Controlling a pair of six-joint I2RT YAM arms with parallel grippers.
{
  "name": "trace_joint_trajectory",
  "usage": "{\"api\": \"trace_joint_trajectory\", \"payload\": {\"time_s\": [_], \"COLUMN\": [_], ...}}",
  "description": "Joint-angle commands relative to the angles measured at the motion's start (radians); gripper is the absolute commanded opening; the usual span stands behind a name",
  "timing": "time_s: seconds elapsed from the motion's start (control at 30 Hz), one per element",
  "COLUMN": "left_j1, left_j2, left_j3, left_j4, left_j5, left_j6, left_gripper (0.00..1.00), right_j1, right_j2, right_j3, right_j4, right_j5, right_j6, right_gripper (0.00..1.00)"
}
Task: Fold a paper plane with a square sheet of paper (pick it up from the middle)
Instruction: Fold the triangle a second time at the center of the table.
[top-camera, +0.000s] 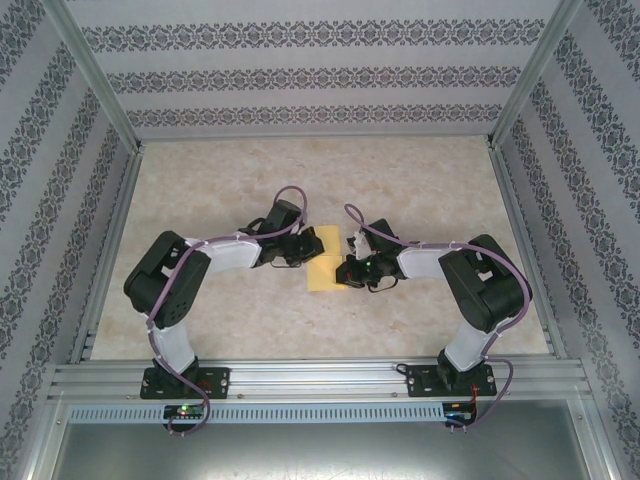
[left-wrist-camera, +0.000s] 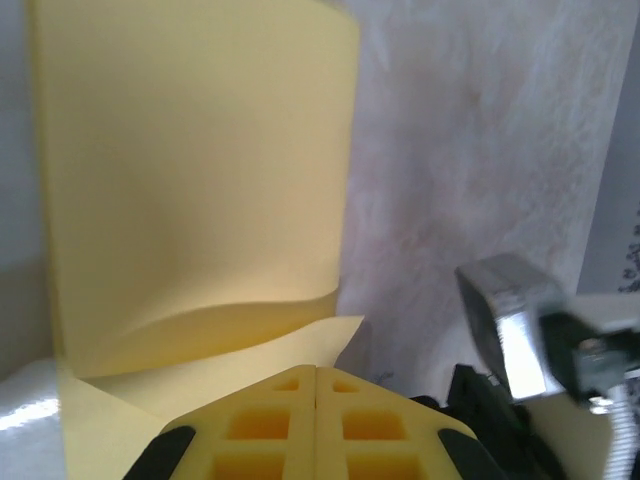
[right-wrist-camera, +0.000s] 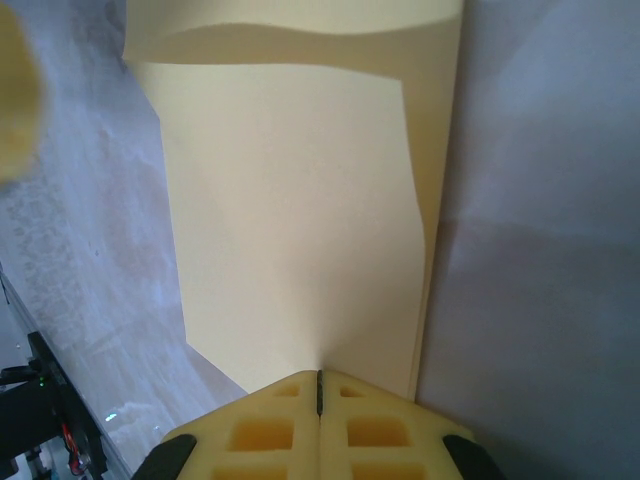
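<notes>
Closest to the lens in the left wrist view, the left gripper (left-wrist-camera: 316, 368) has its two yellow fingers (left-wrist-camera: 260, 425) pressed flat together, and the near edge of the sheet of paper (left-wrist-camera: 190, 170) runs in under their tips, but it does not pinch that edge. From there the pale yellow sheet rises in a tall curved flap, with a second layer lying lower beneath it (the paper is bent over on itself, not flat). Seen from above, the left gripper (top-camera: 303, 252) reaches in from the left, the sheet of paper (top-camera: 322, 265) sits between the two arms over the middle of the marbled table (top-camera: 200, 310), and the right gripper (top-camera: 346, 268) meets it from the right. In the right wrist view the right gripper (right-wrist-camera: 320, 374) is likewise closed tight, its fingers (right-wrist-camera: 380, 432) seam to seam, with the sheet of paper (right-wrist-camera: 300, 220) narrowing down into the tips and held there; a folded-over strip crosses the far end of the sheet.
</notes>
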Motion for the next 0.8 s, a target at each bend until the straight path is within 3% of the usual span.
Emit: {"api": "trace_joint_trajectory", "payload": {"time_s": [0.0, 0.3, 0.47, 0.77], "left_j1": [0.003, 0.006, 0.006, 0.006], "left_j2": [0.042, 0.09, 0.092, 0.095], "left_j3": [-0.043, -0.054, -0.059, -0.053], "left_j4": [0.05, -0.002, 0.007, 0.008], "left_j5": [0.002, -0.077, -0.069, -0.054], "left_j6": [-0.039, -0.009, -0.011, -0.013], "left_gripper": [0.04, 0.02, 0.02, 0.02], "right_j1": [-0.005, -0.004, 0.022, 0.062], "right_j2": [0.022, -0.013, -0.056, 0.023], "right_j3": [-0.02, -0.006, 0.091, 0.204], "right_j4": [-0.129, -0.125, -0.163, -0.174], "right_j5": [0.053, 0.033, 0.025, 0.052], "right_j6": [-0.01, 0.001, -0.006, 0.013], "right_gripper": [0.0, 0.0, 0.0, 0.0]}}
